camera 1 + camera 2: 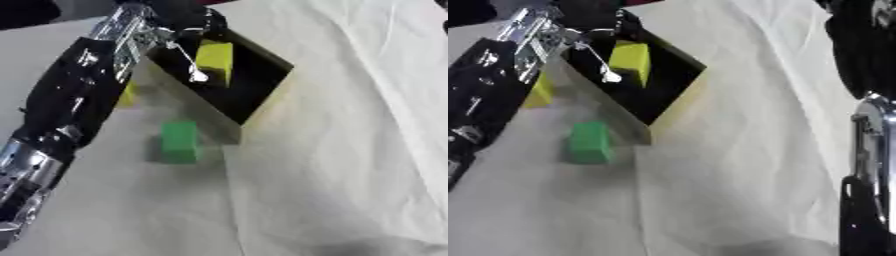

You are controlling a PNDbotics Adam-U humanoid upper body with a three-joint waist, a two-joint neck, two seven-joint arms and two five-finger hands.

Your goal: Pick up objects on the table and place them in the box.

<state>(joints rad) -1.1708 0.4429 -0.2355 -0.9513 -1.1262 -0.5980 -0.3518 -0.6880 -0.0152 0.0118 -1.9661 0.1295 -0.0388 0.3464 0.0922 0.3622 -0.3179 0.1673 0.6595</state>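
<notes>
- Green block (179, 141) lies on the cloth-covered table (350, 150), nearest, just beside the box (262, 75).
- Yellow block (214, 61) sits inside the box.
- Left hand (179, 22) hovers over the box, beside the yellow block; finger position cannot be told.
- Risk: the left arm could knock the green block when pulling back.

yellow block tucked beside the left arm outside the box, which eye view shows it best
The right eye view: the yellow block shows as a clear slanted strip between the left arm and the box wall. In the left eye view the arm covers most of it, leaving only a thin yellow sliver.
</notes>
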